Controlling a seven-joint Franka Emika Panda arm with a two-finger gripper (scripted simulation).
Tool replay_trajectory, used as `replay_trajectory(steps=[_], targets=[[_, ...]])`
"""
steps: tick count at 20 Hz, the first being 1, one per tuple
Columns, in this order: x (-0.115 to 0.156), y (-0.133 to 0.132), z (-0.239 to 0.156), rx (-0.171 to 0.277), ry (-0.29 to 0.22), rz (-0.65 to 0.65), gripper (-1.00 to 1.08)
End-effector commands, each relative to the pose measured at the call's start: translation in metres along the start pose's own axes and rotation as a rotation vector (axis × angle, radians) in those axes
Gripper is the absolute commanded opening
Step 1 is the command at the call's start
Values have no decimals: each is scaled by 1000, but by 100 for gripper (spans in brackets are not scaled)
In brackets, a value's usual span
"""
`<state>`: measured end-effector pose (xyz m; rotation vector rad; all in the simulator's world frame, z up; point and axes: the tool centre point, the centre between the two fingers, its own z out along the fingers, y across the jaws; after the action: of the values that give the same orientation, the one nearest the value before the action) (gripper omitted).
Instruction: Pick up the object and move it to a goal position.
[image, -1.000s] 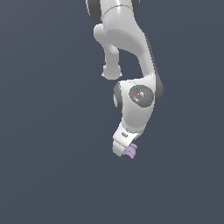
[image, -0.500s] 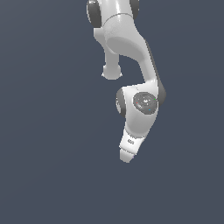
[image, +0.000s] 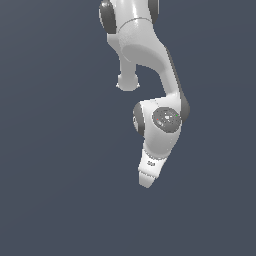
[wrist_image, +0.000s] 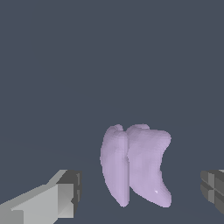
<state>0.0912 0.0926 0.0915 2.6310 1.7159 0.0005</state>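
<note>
Sitting between the two fingers in the wrist view, the object (wrist_image: 135, 168) is a pale lilac lump made of two rounded lobes pressed side by side, with a dark crease running down where they meet. Each lobe is broad and bulging at one end and tapers to a blunt curved point at the other — smooth and matte, with soft shading and one tiny bright speck near the narrow end. It lies on the flat dark slate-blue ground (wrist_image: 109, 65), which has no texture.

Around it, the gripper (wrist_image: 142, 194) is spread wide: one blocky grey finger (wrist_image: 52, 199) shows at one side and the dark, ridged tip of the other at the opposite edge, with clear gaps between both and the lump. Neither touches it.

From the exterior view the lump is hidden behind the hand. The white arm (image: 150, 65) — glossy, rounded, with dark joint rings — reaches down, its hand (image: 150, 170) pointing down at the ground.
</note>
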Motion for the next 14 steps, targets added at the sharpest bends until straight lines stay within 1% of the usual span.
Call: replay_trajectory(steps=[1, 9, 14], targets=[[0, 0, 5, 1, 0, -1, 100], [0, -2, 45, 1, 0, -5, 100], [0, 0, 49, 1, 0, -5, 100]])
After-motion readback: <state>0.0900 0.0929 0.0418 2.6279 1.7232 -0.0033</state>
